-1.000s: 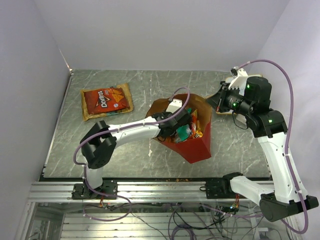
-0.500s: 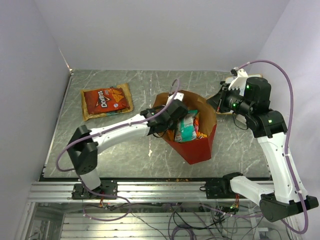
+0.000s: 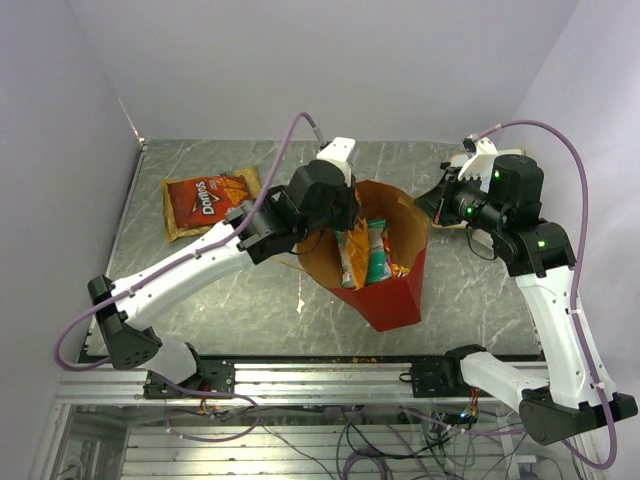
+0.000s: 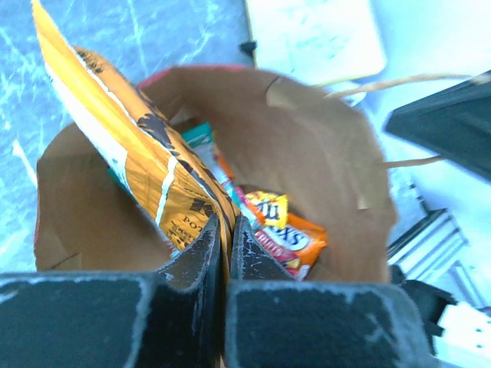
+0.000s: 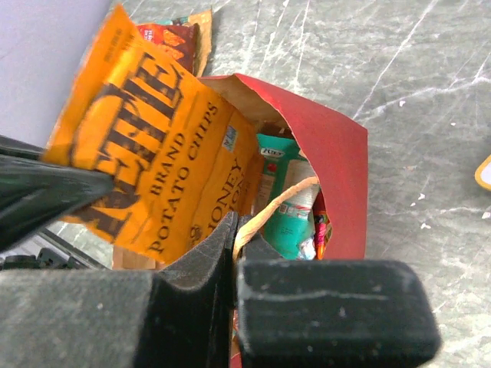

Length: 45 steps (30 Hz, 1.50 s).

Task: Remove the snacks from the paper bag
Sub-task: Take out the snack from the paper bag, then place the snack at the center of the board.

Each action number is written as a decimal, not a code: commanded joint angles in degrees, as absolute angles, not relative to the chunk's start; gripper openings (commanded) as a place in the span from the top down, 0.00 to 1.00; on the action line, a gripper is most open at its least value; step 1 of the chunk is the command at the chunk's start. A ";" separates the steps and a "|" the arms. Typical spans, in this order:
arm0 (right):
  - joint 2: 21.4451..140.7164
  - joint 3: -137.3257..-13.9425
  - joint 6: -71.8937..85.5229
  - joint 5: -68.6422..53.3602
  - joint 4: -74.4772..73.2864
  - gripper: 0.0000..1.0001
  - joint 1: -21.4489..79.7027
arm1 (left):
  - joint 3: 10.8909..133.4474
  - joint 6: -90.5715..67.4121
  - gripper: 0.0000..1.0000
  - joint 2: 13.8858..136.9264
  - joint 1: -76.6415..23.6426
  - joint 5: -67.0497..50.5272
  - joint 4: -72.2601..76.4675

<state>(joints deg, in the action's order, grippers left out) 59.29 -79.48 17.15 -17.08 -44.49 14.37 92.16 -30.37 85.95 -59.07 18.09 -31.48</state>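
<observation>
The paper bag (image 3: 395, 295), red outside and brown inside, stands mid-table with its mouth open. My left gripper (image 3: 338, 222) is above its mouth, shut on the flat orange chip bag (image 5: 153, 169). The packet hangs partly inside the bag. In the left wrist view the jaws (image 4: 225, 226) pinch the packet's edge (image 4: 146, 161). My right gripper (image 3: 437, 205) is at the bag's right rim, shut (image 5: 244, 230) on a tan handle (image 5: 284, 201). A green packet (image 5: 288, 218), a yellow one (image 4: 265, 207) and an orange-red one (image 4: 288, 241) lie inside.
A red-orange Doritos bag (image 3: 213, 203) lies flat at the far left of the table. A white board (image 4: 314, 34) lies beyond the bag near the right arm. Crumbs (image 3: 360, 358) lie at the table's front edge.
My left gripper has risen out of the paper bag, pulling the orange chip bag up with it. The bag has shifted slightly. The right arm has held still on the handle.
</observation>
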 commanded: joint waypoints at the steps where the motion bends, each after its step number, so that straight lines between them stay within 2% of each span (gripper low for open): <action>1: 58.62 -80.29 16.52 -16.71 -43.73 1.00 14.59 | 97.83 -28.90 0.93 82.97 -58.65 14.30 -26.81; 8: 58.58 -80.54 16.30 -16.48 -44.07 1.00 14.66 | 103.68 -26.64 0.93 80.39 -56.19 12.72 -26.16; 24: 59.77 -80.51 16.44 -17.54 -43.44 1.00 14.61 | 111.17 -26.65 0.93 74.89 -38.90 11.27 -30.39; 34: 59.59 -80.64 16.83 -17.01 -43.96 1.00 14.59 | 112.06 -33.27 0.93 77.60 -21.33 -0.04 -31.76; 45: 59.88 -80.90 16.61 -16.80 -44.22 1.00 14.61 | 98.79 -34.88 0.93 81.73 -2.26 -18.89 -19.14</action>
